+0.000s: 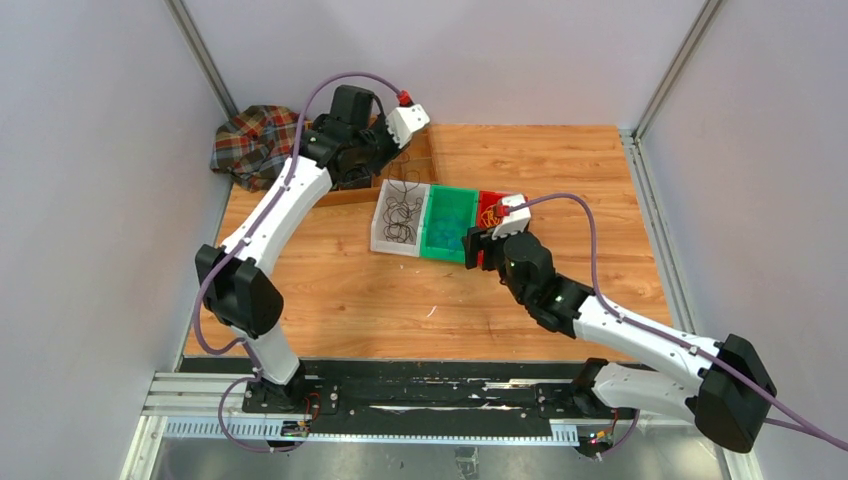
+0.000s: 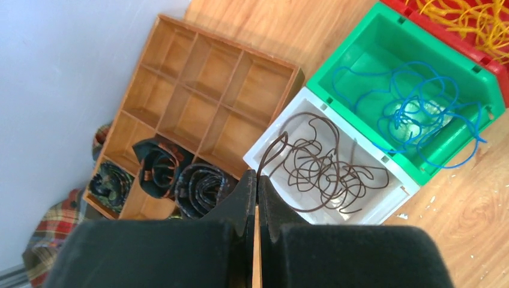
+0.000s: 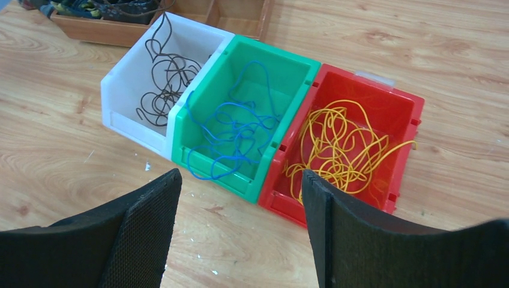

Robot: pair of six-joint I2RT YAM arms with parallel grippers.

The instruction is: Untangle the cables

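The right end effector point(image 3: 240, 180) hovers nearest the arms, over bare bench point(image 1: 350, 300) just short of the bins. Its fingers are spread wide with nothing between them.

Beyond it, around the middle of the bench and toward the far edge, three bins stand touching in a row, and the cables lie in them by colour. The dark cable point(image 3: 165, 78) is in the white bin point(image 3: 132, 120), the blue cable point(image 3: 234, 132) in the green bin point(image 3: 264, 51), and the yellow cable point(image 3: 336, 144) in the red bin point(image 3: 414, 105). Each is a very thin wire thrown into small loose loops that cross one another. One blue loop seems to reach over the green bin's near wall.

With no colours mixed, the separating looks essentially finished. Any further move would call for a fine pinch on one strand, lifted slowly so the other loops do not drag along.

Farther off, near the far left corner, the left end effector point(image 2: 257, 180) hangs above a wooden divider tray point(image 2: 198, 78) that holds dark rolled bundles point(image 2: 174, 174). Its fingers are pressed together on a raised strand of the dark cable. A plaid cloth point(image 1: 250, 140) lies at that corner.
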